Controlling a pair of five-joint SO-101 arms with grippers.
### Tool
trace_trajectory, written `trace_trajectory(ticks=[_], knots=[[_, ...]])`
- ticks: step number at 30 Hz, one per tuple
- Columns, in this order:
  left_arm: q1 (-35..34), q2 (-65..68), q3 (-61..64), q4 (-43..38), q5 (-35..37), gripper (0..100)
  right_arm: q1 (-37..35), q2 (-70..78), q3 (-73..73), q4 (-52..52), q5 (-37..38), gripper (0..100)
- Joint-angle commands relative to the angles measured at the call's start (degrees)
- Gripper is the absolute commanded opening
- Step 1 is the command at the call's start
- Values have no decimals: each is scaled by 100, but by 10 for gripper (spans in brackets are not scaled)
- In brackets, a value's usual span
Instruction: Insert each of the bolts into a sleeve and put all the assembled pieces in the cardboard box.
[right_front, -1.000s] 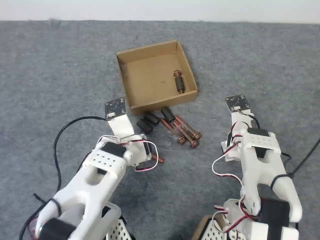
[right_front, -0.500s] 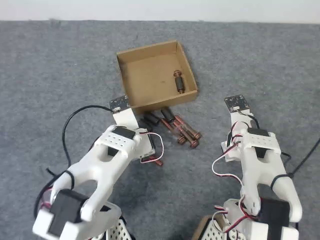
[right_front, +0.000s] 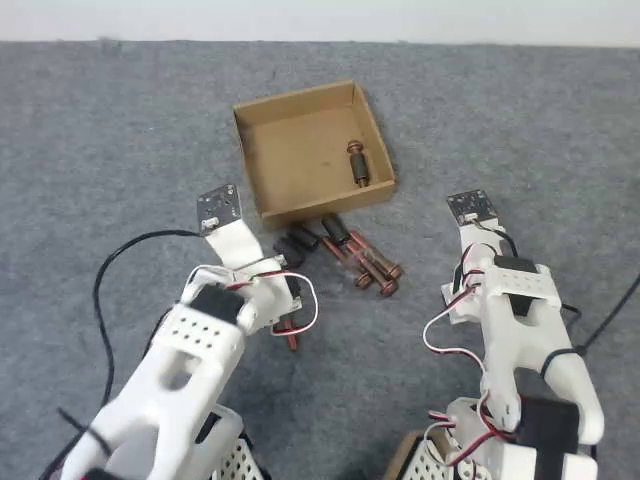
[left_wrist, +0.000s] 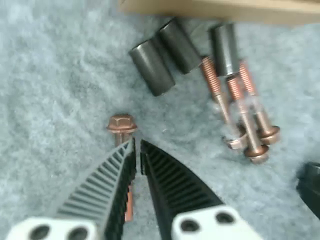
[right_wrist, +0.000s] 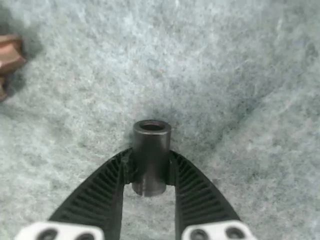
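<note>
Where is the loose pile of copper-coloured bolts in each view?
High view: pile of copper-coloured bolts, in front of the brown cardboard box.
Left wrist view, beside black sleeves.
Right wrist view: one copper head at the edge, probably the pile's.
Landmark (high, left wrist): the box's front wall.

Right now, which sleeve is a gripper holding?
The sleeve pinched between the right gripper's fingers. The other loose sleeves lie on their sides on the carpet by the box.
</note>
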Motion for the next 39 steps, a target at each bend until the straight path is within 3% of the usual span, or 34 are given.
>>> trace_trajectory(ticks=[1,21,29,39], knots=[[-167,-466,-31,9,-141,13,-84,-259,0,40,79,7],[-246,1336,-602,-176,-132,15,-84,-259,0,48,79,7],[176,1336,-567,-149,141,230,-84,-251,0,31,79,7],[132,1380,-567,-176,149,104,-84,-259,0,57,79,7]])
